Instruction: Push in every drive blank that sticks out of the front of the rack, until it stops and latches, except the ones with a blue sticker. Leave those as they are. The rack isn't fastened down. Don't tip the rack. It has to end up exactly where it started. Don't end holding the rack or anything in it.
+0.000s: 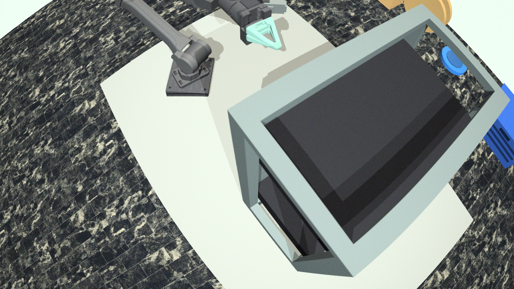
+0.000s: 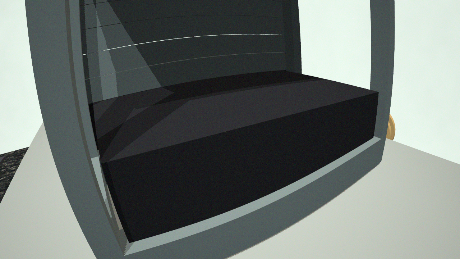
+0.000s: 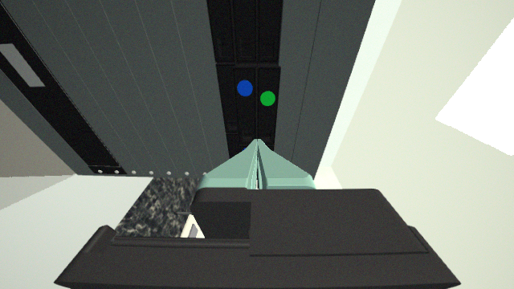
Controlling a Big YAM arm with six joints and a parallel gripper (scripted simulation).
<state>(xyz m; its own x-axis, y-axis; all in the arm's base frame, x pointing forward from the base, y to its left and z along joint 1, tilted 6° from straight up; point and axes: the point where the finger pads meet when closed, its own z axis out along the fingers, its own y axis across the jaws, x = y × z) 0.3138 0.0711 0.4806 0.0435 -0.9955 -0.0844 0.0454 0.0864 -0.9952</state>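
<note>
From above, the rack [image 1: 247, 118] is sitting skewed across the pale surface [image 1: 150, 143], reaching from about the middle toward its far right edge. The arm's base plate [image 1: 171, 90] is bolted down near the upper left edge. The hand [image 1: 278, 45] hangs by the top edge, a little way off the rack's near corner, mint fingers [image 1: 264, 34] pressed flat together with nothing between them. My guess is that's on purpose: a closed tip makes a decent poker for shoving a blank in, and there's no risk of ending up gripping anything. Some blue and tan stuff sits past the far side of the rack, can't tell what it is.

The side camera is basically jammed up against the rack frame [image 2: 54, 96], showing a big dark block [image 2: 241, 160] filling the bottom bay. No hand in sight there.

The wrist camera is the useful one. The closed tip points straight up a dark column of drive blanks [image 3: 246, 48] set between grey panels. A blue sticker [image 3: 245, 87] and a green sticker [image 3: 267, 98] sit side by side ahead. Blue ones stay put, so I'd say the green-marked blank is the likely target. Which blanks stick out, I can't tell from here.
</note>
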